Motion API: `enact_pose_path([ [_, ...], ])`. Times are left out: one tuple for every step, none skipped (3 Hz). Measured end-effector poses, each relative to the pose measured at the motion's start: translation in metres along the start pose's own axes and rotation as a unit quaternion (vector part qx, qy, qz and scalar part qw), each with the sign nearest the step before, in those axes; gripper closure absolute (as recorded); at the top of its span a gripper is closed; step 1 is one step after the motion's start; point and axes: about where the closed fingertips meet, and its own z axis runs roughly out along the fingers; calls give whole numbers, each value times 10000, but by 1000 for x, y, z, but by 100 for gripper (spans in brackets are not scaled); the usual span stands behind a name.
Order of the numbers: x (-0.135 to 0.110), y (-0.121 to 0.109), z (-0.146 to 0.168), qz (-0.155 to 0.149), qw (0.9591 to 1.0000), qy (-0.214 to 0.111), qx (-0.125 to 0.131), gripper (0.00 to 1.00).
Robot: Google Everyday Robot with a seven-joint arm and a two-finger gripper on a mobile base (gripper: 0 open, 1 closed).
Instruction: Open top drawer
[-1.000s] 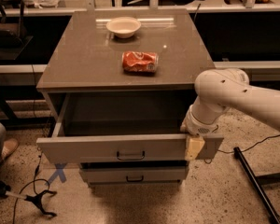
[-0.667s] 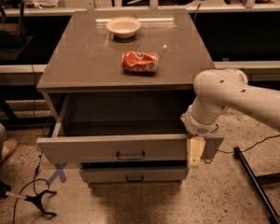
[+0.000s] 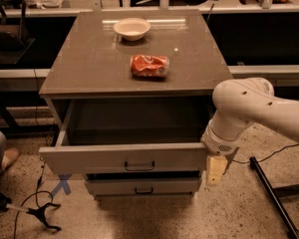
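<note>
Fingers [image 3: 216, 169] slipping down and outward off the right end of the top drawer [image 3: 124, 157], holding nothing, apart or together I cannot tell, while that drawer stays pulled partly out under the surface [image 3: 89, 68], so I judge the opening not yet done.

The top drawer [image 3: 89, 157] stands pulled out under the front edge of the worktop [image 3: 89, 68]. The gripper [image 3: 217, 171] hangs beside the drawer's right end.
</note>
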Motion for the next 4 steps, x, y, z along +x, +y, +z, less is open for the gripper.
enact_pose_path([
  [13,18,-9,205,9998,82,15,41],
  [22,34,-15,383,9992,102,18,64],
  [30,48,-17,545,9985,52,2,87],
  [34,55,-17,678,9977,-11,23,100],
])
